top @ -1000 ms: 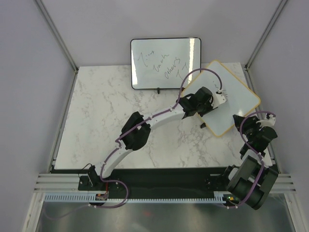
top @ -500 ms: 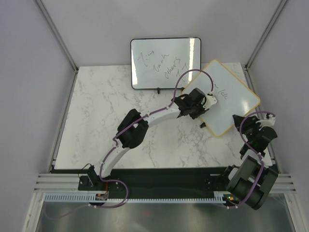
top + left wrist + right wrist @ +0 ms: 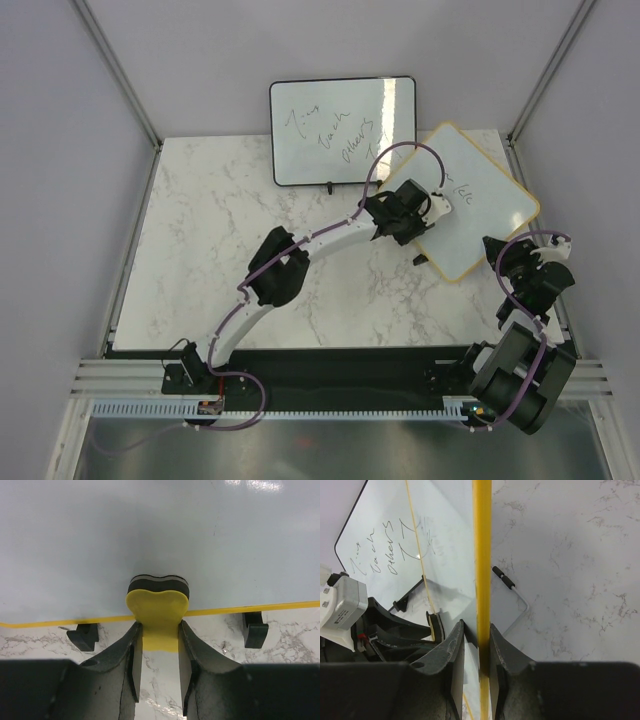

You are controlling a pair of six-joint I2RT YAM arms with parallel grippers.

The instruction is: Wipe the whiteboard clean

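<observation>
The whiteboard (image 3: 490,205) with the tan-yellow frame stands tilted at the table's right back, with a few dark marks near its middle. My left gripper (image 3: 436,206) is shut on a yellow eraser (image 3: 158,605), whose dark felt face presses on the board's white surface (image 3: 150,530) just above the lower frame edge. My right gripper (image 3: 497,248) is shut on the board's yellow frame (image 3: 482,555) at its near right edge. In the right wrist view the frame runs straight up between my right gripper (image 3: 477,632) and its two fingers.
A black-framed whiteboard (image 3: 342,130) with handwriting stands at the back, also in the right wrist view (image 3: 375,560). The tan board's black feet (image 3: 82,636) rest on the marble table (image 3: 220,250). Grey walls enclose the table.
My left gripper with the eraser has slid left across the tan-framed board toward its lower left edge, uncovering marks near the middle. The right gripper has stayed in place.
</observation>
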